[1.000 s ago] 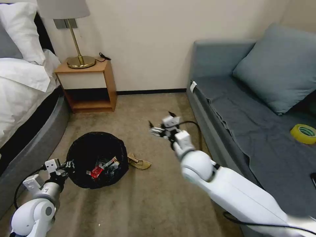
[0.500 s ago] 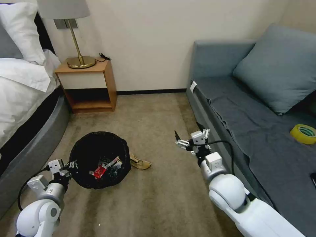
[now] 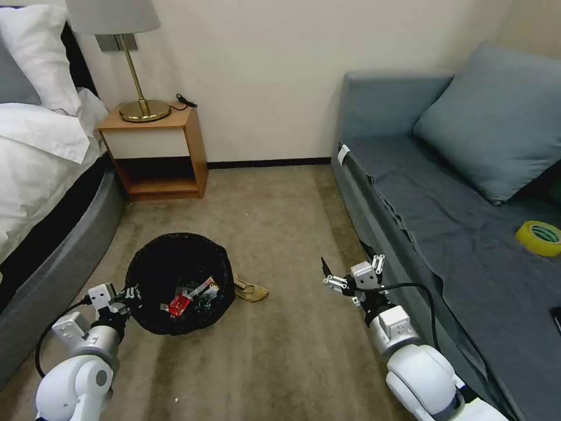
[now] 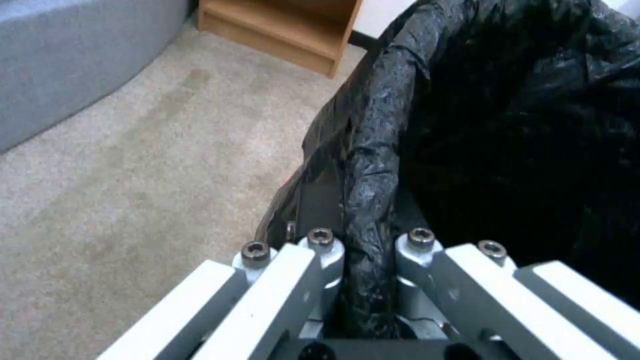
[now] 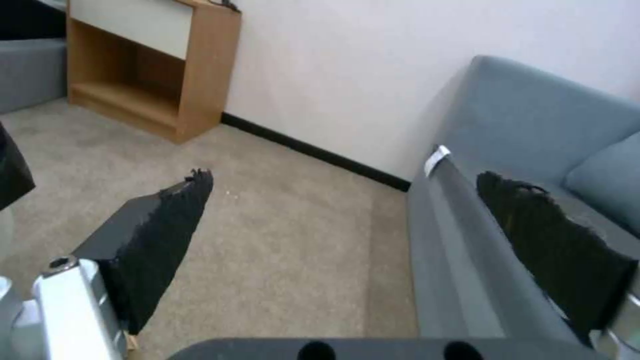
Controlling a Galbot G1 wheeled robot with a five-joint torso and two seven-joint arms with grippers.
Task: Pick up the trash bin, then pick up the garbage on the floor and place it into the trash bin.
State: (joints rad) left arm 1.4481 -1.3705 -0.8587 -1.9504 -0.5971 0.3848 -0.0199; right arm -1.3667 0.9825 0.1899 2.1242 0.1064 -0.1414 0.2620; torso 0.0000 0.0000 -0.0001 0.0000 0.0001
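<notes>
While carpet floor [image 3: 280, 234] spans bed to sofa, left pincer [image 3: 125, 294] pinches trash bin [image 3: 175, 257] rim at lower left, mouth upward; right pincer [image 3: 350, 275] spread, lower centre.

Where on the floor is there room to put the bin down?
Bare carpet lies between the nightstand and the sofa, also in front of the trash bin. It is crowded right beside the bin, where crumpled tan paper lies.

The left end effector [image 3: 130, 294] sits low at the left, fingers [image 4: 320, 250] clamped together. The right end effector [image 3: 350, 270] hangs low at the right, jaws spread wide, holding nothing.
</notes>
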